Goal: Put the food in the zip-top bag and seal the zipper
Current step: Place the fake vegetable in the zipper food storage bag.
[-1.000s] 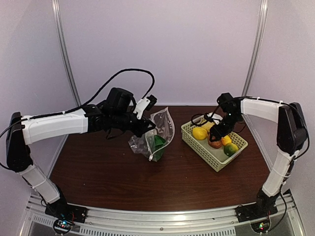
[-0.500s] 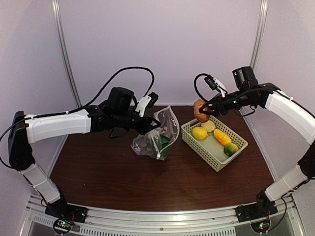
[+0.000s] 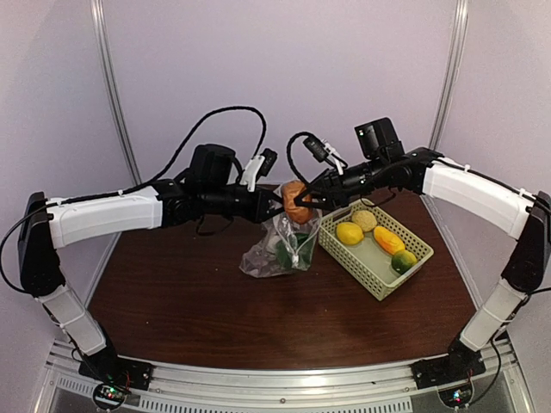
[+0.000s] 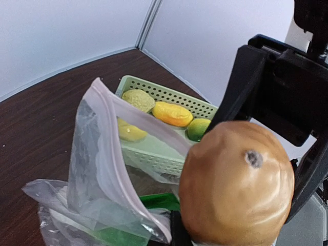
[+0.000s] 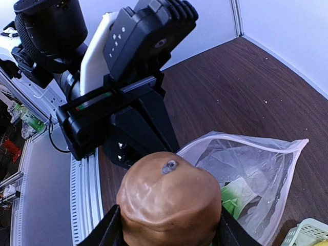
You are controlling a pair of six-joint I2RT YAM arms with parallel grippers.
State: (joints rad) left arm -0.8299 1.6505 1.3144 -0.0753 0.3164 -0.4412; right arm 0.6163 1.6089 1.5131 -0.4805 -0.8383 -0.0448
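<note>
My right gripper (image 3: pixel 299 203) is shut on the brown round piece (image 3: pixel 296 199) of food and holds it just above the mouth of the zip-top bag (image 3: pixel 281 250). The piece (image 5: pixel 169 200) fills the lower middle of the right wrist view, with the dark fingers (image 5: pixel 109 231) at its sides. My left gripper (image 3: pixel 276 206) is shut on the bag's upper rim and holds the mouth open. The zipper strip (image 4: pixel 110 154) curves along that rim. A green leafy vegetable (image 4: pixel 160 201) lies inside the bag (image 4: pixel 95 174). The brown piece (image 4: pixel 236 184) hangs close to the left wrist camera.
A pale green lattice basket (image 3: pixel 380 281) stands right of the bag. It holds a yellow lemon (image 3: pixel 349 232), a pale potato (image 3: pixel 365 220), an orange piece (image 3: pixel 388 239) and a green-yellow piece (image 3: pixel 403 261). The two grippers almost touch above the bag.
My right gripper lifted the brown piece out of the basket and carried it left to above the bag's mouth. The left gripper shifted the bag slightly right and up.
</note>
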